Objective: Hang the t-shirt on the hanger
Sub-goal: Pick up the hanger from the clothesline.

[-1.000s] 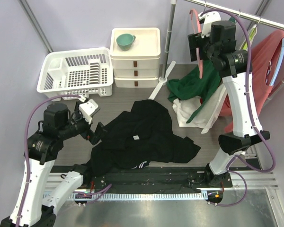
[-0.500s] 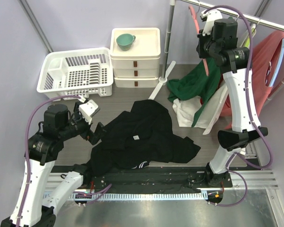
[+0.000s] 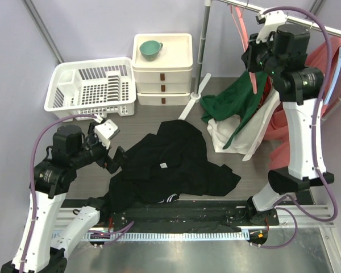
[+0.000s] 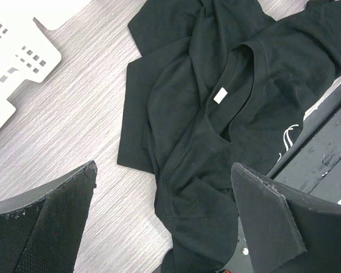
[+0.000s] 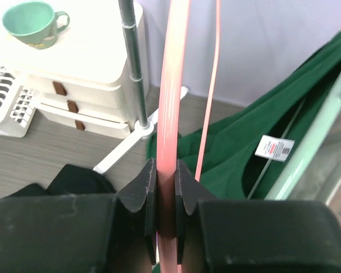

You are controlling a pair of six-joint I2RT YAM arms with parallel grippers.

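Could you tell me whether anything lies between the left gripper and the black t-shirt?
Nothing visible does. The open left gripper hangs right at the edge of the t-shirt, with only the table and the shirt's own folds in front of its fingers.

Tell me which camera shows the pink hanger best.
Right wrist: the hanger runs up the frame's middle, clamped between the fingers. Top external shows only pink slivers beside the right arm; left wrist shows none of it.

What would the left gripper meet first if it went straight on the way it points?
Probably the crumpled black fabric t-shirt; the open left gripper frames it with nothing between them, though depth is unclear.
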